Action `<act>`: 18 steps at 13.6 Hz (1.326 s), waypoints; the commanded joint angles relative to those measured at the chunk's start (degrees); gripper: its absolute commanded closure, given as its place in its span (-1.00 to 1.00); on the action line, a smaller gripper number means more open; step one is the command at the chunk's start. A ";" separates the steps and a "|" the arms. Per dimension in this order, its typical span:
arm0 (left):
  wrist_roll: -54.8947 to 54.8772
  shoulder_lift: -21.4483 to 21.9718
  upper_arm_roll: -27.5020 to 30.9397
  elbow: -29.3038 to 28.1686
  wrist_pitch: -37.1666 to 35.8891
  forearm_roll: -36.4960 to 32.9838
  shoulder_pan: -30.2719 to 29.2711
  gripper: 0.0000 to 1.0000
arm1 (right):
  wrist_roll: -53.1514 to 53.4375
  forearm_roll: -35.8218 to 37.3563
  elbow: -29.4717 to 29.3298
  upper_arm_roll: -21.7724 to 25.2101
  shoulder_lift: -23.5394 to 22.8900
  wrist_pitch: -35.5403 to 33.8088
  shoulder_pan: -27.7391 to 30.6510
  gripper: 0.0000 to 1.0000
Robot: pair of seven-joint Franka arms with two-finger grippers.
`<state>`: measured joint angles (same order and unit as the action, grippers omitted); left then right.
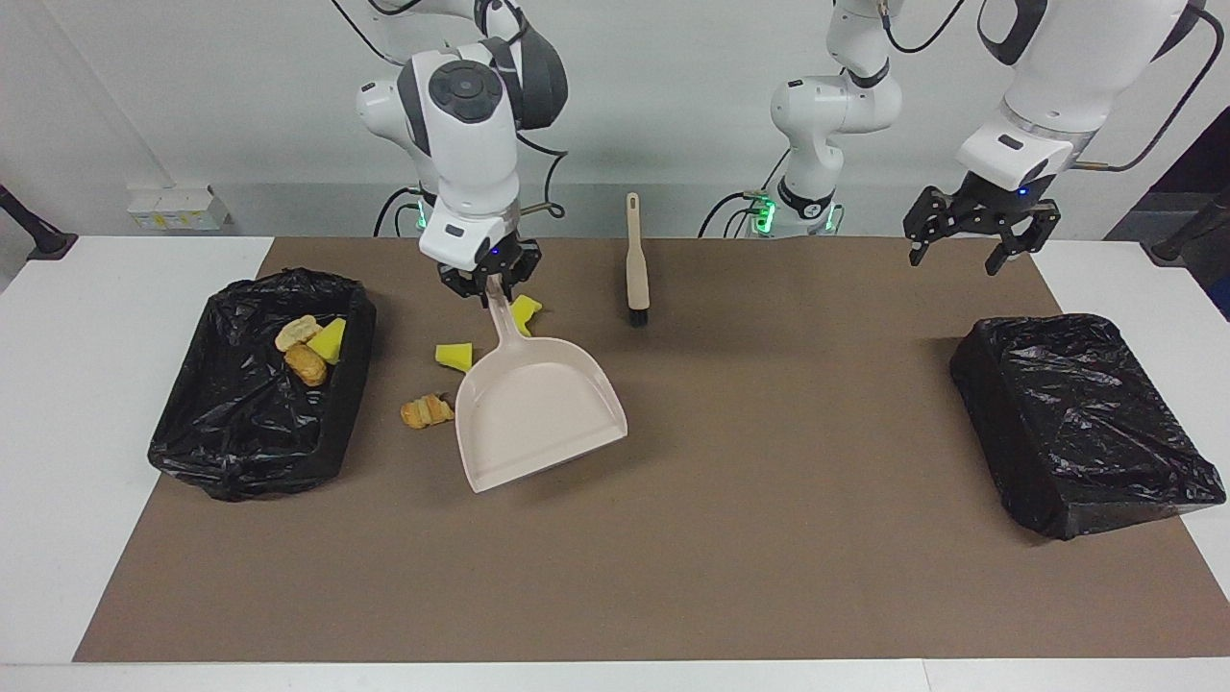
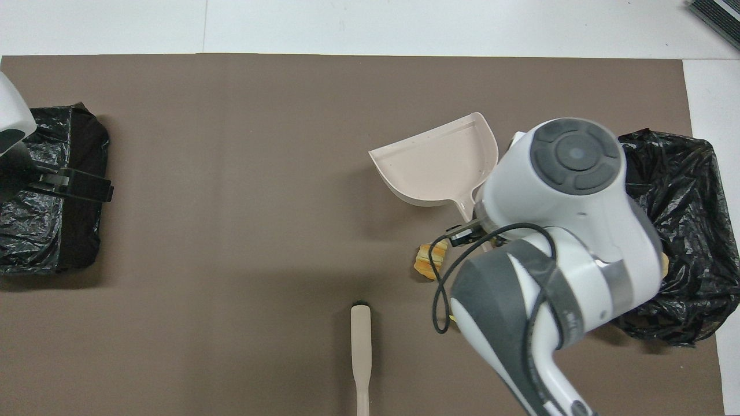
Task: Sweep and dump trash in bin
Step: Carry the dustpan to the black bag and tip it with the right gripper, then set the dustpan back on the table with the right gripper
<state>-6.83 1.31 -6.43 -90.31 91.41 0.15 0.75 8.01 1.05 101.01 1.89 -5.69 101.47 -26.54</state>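
Right fingers (image 1: 492, 282) pinch dustpan (image 1: 538, 413) handle; left spread.

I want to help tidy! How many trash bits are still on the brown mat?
4. Yellow chunk and bread lump beside the dustpan; second yellow chunk and striped bread lump by its handle. Others may be hidden.

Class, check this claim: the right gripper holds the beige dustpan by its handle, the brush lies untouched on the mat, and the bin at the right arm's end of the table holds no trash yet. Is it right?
One part is wrong. In the facing view, the bin at the right arm's end already holds three trash pieces. The right gripper does hold the dustpan by its handle, and the brush lies untouched.
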 commanded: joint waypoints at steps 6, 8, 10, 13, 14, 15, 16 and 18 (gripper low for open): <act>-3.10 -0.78 -0.33 1.46 -1.67 0.55 -0.58 -1.00 | 24.64 -4.92 -7.47 0.13 -13.98 10.24 -9.66 1.00; -3.10 -0.61 -0.33 1.19 -1.50 0.55 -0.49 -1.00 | 32.38 -4.65 -9.86 0.31 -18.55 12.42 -13.18 1.00; -3.19 -0.60 -0.33 1.19 -1.67 0.55 -0.49 -1.00 | 33.56 -4.30 -9.34 0.31 -19.01 15.86 -13.19 1.00; -3.19 -0.52 -0.33 0.93 -1.41 0.55 -0.84 -1.00 | 33.65 -4.12 -9.43 0.40 -18.84 15.43 -13.28 -1.00; -3.19 -0.52 -0.33 0.84 -1.41 0.55 -0.93 -1.00 | 33.56 -4.73 -9.34 0.22 -17.79 15.16 -12.58 -1.00; -3.19 -0.52 -0.33 0.84 -1.32 0.55 -1.02 -1.00 | 33.56 -5.00 -8.91 0.22 -16.30 14.29 -12.32 -1.00; -3.28 -0.52 -0.33 0.93 -0.97 0.55 -0.93 -1.00 | 33.30 -5.00 -8.03 0.22 -14.55 12.37 -12.83 -1.00; -3.19 -0.52 -0.33 0.75 -0.53 0.64 -0.84 -1.00 | 33.99 -5.18 -3.22 0.13 -9.28 10.42 -13.98 -1.00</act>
<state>-9.08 1.18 -6.45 -90.31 91.28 0.16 0.57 41.34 -3.26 92.21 2.31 -21.11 113.25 -39.69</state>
